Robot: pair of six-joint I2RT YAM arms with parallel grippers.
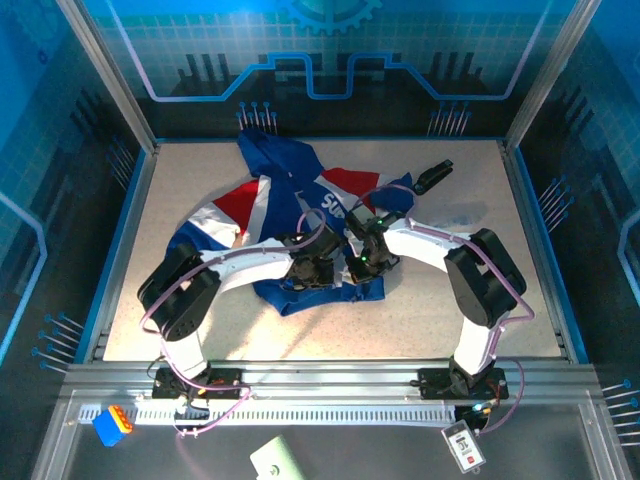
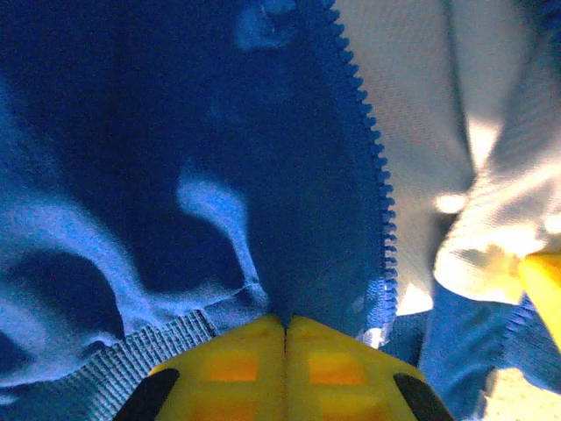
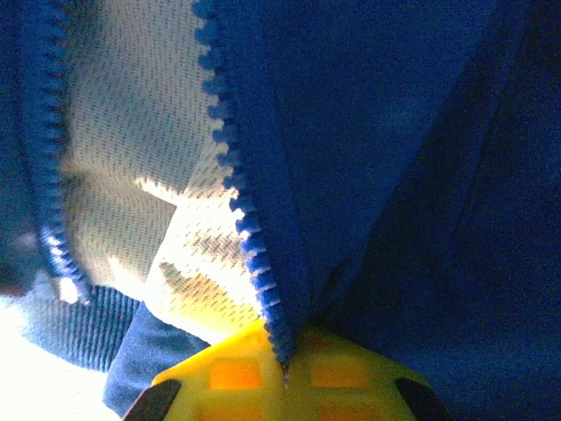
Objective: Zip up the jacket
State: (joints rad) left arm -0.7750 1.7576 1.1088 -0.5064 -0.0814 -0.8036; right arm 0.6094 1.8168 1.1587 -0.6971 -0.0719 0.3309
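Lying crumpled in the middle of the table [image 1: 200, 180], the jacket [image 1: 290, 205] was pictured from above with its hood [image 1: 265, 150] turned toward the far edge and its hem [image 1: 320, 298] toward the arms' bases. Both arms were bent inward over the lower front of the garment. There the left gripper [image 1: 318, 268] and the right gripper [image 1: 358, 264] were set close beside each other, just above the hem.

In the left wrist view, the left gripper [image 2: 286, 326] was shown with its yellow pads [image 2: 237, 360] pressed together, no gap left between them. Blue cloth was gathered into the line where they met, and a fold of the jacket appeared to be pinched there, beside the ribbed hem [image 2: 149, 351]. A row of zipper teeth [image 2: 372, 149] was seen running just right of the pads, bordered by white mesh lining [image 2: 412, 105].

In the right wrist view, the right gripper [image 3: 285, 373] was likewise closed. A row of teeth [image 3: 237, 193] was led straight down into the seam between its pads, so that the zipper edge was clamped. A second row [image 3: 48, 202] was seen apart to the left, with lining [image 3: 123, 132] exposed between the two.
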